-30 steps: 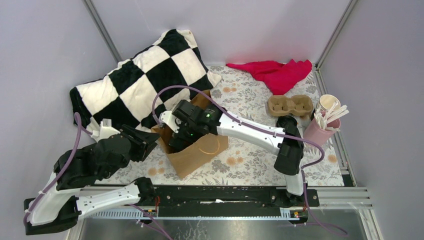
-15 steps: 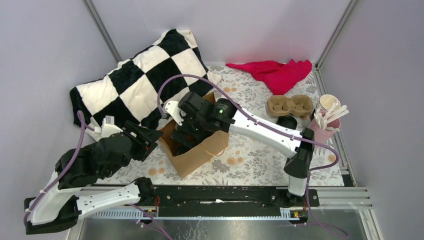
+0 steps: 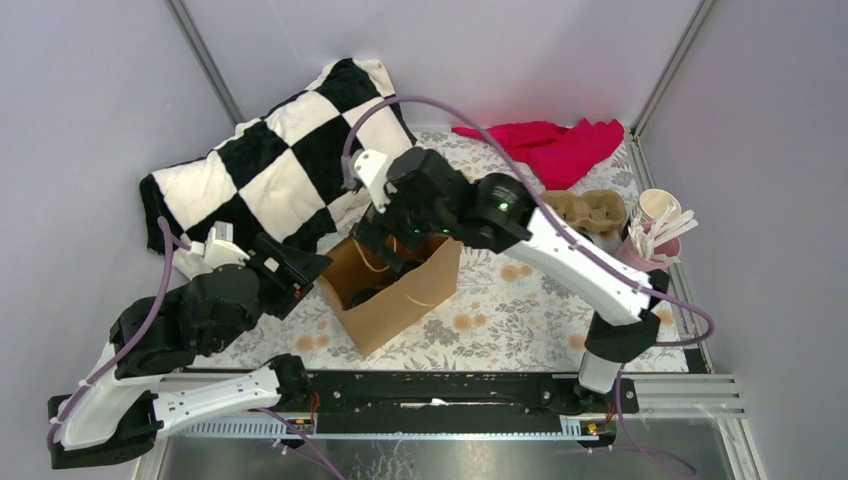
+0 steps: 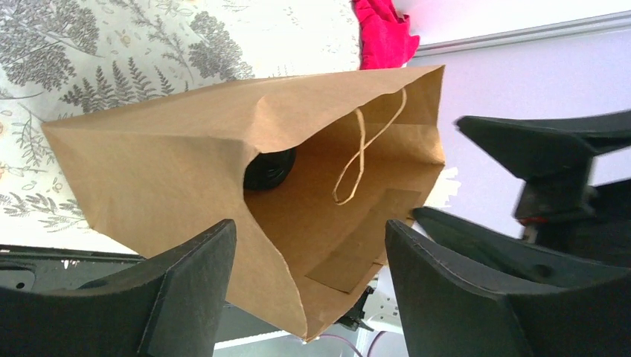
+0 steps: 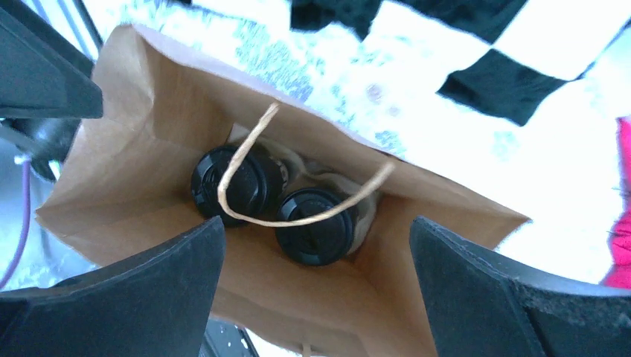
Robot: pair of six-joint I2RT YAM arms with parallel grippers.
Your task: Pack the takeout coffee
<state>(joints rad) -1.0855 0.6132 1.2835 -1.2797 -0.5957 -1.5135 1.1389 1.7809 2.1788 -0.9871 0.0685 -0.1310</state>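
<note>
From above, the brown paper bag (image 3: 392, 300) stands open-mouthed on the floral tablecloth (image 3: 520, 300), between the two arms. The right gripper (image 3: 388, 238) hangs over its mouth, and that forearm crosses in front of the cardboard cup carrier (image 3: 590, 207) and part of the pink cup of stirrers (image 3: 633, 262); a white paper cup (image 3: 657, 206) sits behind. A checkered pillow (image 3: 270, 160) lies just behind the bag and a red cloth (image 3: 552, 146) at the back. The left gripper (image 3: 312, 268) sits by the bag's left edge.

The left wrist camera shows its fingers (image 4: 186, 290) spread, clamping nothing, with the bag's near corner between them. One black-lidded coffee cup (image 4: 269, 168) peeks out from inside.

The right wrist camera looks straight down into the bag: two coffee cups (image 5: 316, 224) stand side by side at the bottom, touching, and the bag's twine handle (image 5: 222, 192) droops across both lids. The right fingers are wide apart and empty.
</note>
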